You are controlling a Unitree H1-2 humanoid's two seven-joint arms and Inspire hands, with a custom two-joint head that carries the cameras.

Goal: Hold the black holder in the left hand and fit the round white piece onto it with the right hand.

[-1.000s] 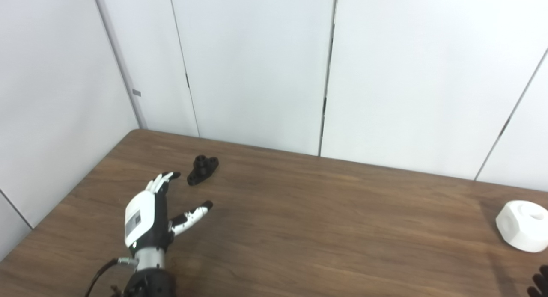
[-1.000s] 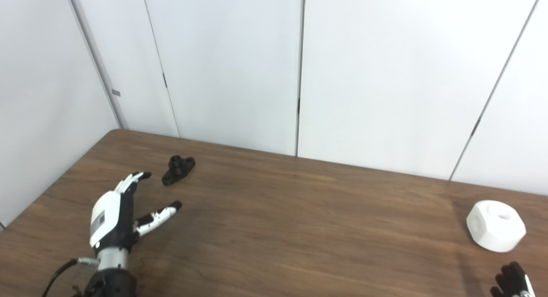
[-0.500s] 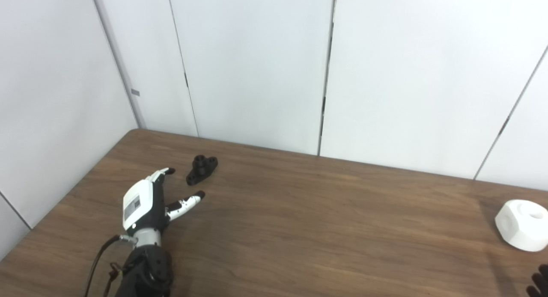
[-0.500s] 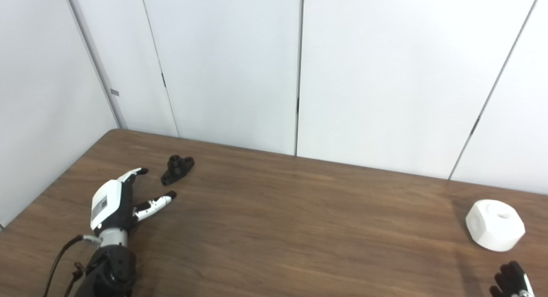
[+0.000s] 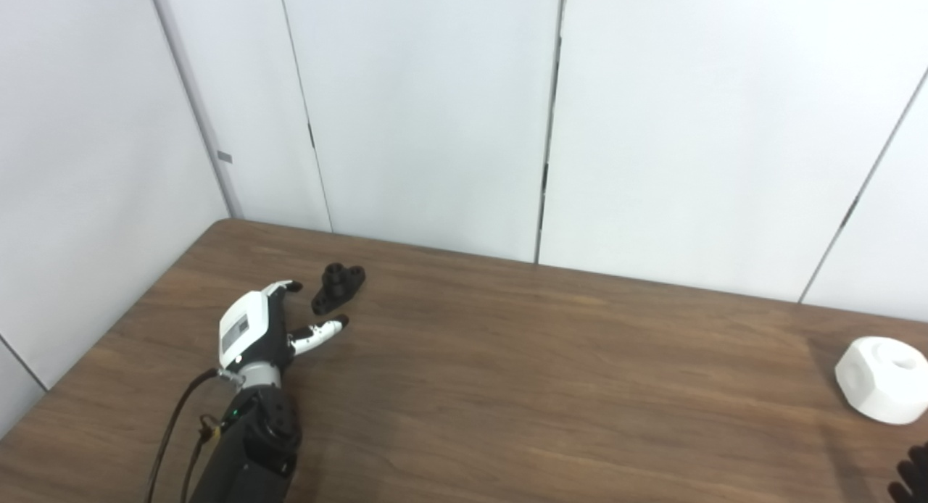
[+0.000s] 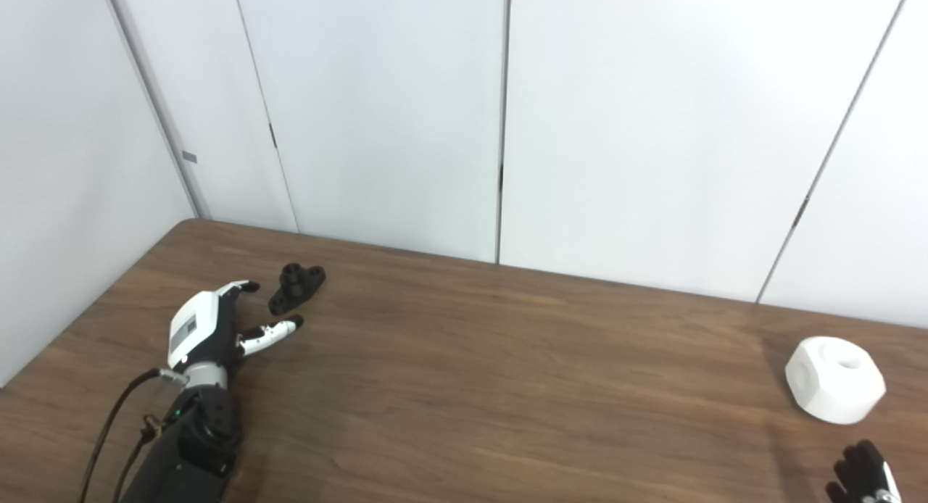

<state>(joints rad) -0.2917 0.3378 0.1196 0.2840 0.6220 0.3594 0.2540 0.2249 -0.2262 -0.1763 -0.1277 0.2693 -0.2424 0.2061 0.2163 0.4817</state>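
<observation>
So, dark wood bench (image 5: pixel 507 387) against white wall panels (image 5: pixel 428 111); left hand (image 5: pixel 250 336) fingers (image 5: pixel 319 334) spread, empty; right hand's (image 6: pixel 863 477) grip unclear.

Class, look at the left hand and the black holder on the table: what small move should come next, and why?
Probably ease the left hand forward and close it on the black holder: the hand is open just short of it, not touching.

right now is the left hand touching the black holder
Apart. In the right eye view, brown table shows between the open left hand and the black holder; its thumb tip lies just short of it.
</observation>
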